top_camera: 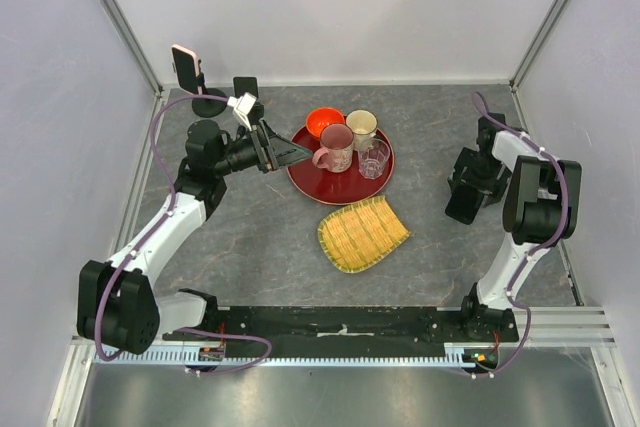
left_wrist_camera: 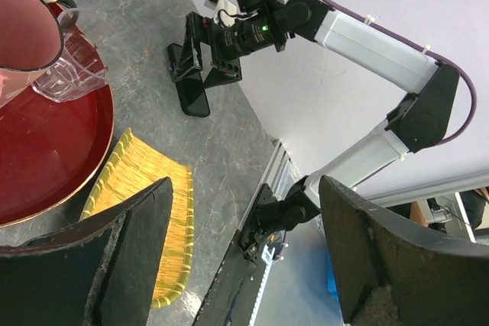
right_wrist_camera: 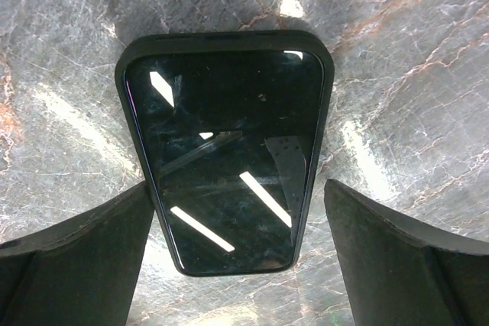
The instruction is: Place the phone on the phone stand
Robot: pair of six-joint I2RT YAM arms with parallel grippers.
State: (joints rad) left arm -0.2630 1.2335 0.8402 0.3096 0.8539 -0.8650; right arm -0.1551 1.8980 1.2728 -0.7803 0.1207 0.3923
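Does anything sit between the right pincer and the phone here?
Nothing visible does. The open right pincer hangs directly over the phone, which lies flat and uncovered on the table, with only air between them.

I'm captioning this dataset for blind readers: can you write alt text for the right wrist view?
A black phone lies flat, screen up, on the grey marbled table, directly below the open right gripper, whose two dark fingers flank one end.

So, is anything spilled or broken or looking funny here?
Nothing is spilled or broken. The pink mug and the clear glass stand upright on the red tray. The only thing out of place is the black phone: it lies flat on the table, not propped up yet.
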